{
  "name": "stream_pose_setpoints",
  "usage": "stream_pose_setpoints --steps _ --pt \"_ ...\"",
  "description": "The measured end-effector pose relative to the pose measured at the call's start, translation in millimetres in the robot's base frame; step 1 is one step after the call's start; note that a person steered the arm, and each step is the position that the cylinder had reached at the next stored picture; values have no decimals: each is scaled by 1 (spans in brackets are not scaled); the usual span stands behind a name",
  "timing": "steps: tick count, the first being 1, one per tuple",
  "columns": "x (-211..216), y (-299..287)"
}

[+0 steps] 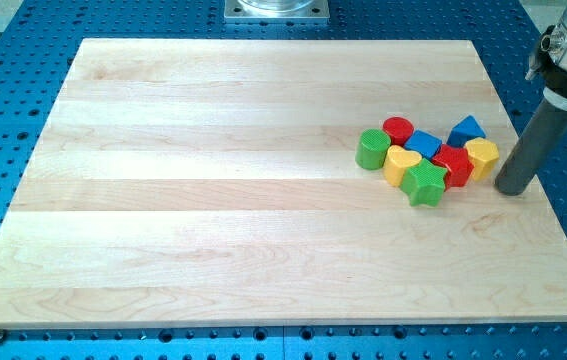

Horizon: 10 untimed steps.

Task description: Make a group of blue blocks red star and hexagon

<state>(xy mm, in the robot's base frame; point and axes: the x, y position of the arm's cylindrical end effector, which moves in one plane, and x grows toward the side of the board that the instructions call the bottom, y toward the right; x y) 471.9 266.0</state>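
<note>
Wooden board (213, 200) sits on a blue perforated table (23, 340). All blocks are bunched on the board's right side, toward the view's right.

Near to far (view's bottom to top):
- green star (424, 184) is nearest, at the cluster's bottom edge, touching the yellow heart and the red star.
- yellow heart (400, 163) is just left of the green star and right of the green cylinder.
- red star (453, 164) sits in the middle of the cluster, between the green star and the yellow hexagon, touching both.
- yellow hexagon (482, 157) is at the cluster's right end, against the red star.
- green cylinder (371, 148) is at the cluster's left end, upright, touching the yellow heart.
- blue cube (423, 144) lies behind the yellow heart, between the red cylinder and the red star.
- red cylinder (397, 129) is at the back left, touching the blue cube.
- blue triangle-ish block (466, 129) is at the back right, behind the yellow hexagon and red star; exact shape is hard to call.

My tip (510, 190) is down on the board just right of the yellow hexagon, near it; contact can't be confirmed. The rod leans up to the view's top right.

No jaws on this rig, only the rod, so nothing is open, closed or gripped. No containers in view.

A grey metal plate (276, 10) is at the view's top centre, beyond the board.
</note>
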Motion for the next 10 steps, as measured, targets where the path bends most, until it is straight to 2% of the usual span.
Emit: stream_pose_setpoints --steps 6,7,9,10 --pt "3 -17" --pt "27 -47" --pt "32 -105" --pt "11 -119"
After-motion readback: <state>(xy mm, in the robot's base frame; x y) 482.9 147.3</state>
